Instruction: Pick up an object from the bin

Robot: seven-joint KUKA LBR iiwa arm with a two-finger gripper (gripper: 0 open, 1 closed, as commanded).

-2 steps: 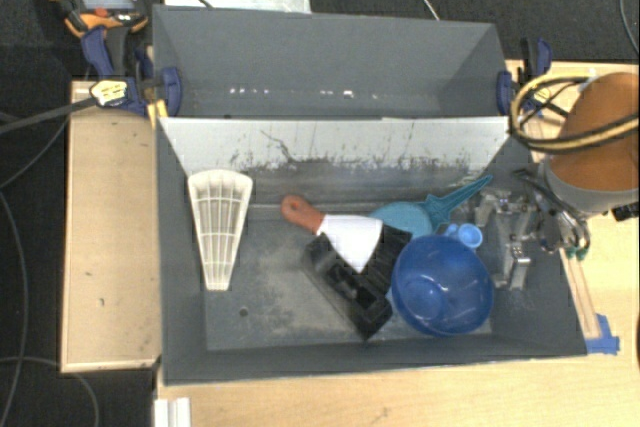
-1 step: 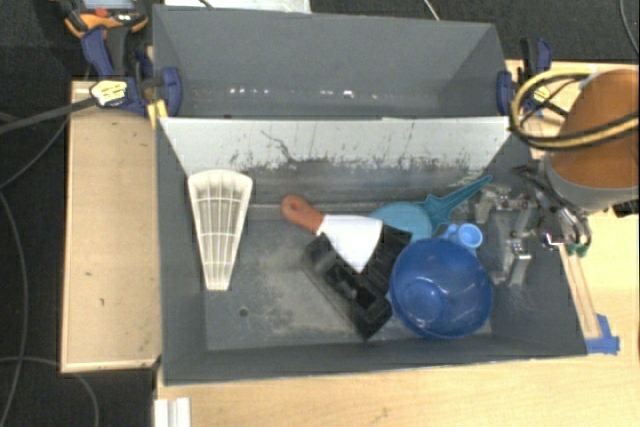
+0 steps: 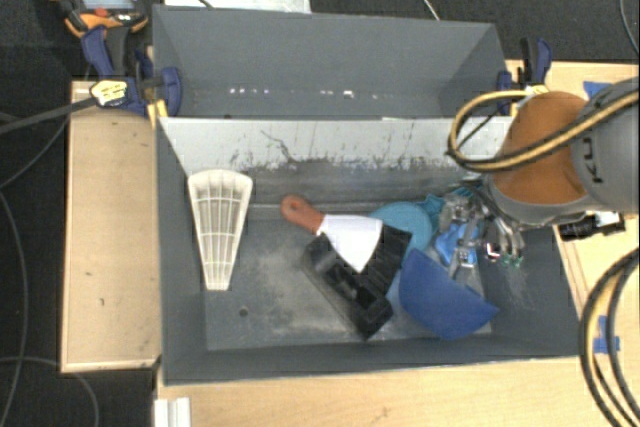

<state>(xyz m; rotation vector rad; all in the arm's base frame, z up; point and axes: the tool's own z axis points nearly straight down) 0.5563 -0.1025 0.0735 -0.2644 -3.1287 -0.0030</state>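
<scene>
Five loose items in a grey metal bin (image 3: 330, 65).

- **Far left:** a white ribbed fan-shaped plastic piece (image 3: 220, 225) lies flat, well apart from the rest.
- **Centre:** a scraper (image 3: 350, 237) with a red-brown handle rests across a black block (image 3: 345, 290), so its blade sits propped.
- **Right:** a light blue disc (image 3: 400, 220) and a dark blue curved piece (image 3: 440, 300) are heaped together.
- **Gripper** (image 3: 465, 240)**:** it is low over the dark blue piece's upper edge. The wrist and cables hide its opening, so whether it is wide, narrow or holding anything cannot be told.
</scene>
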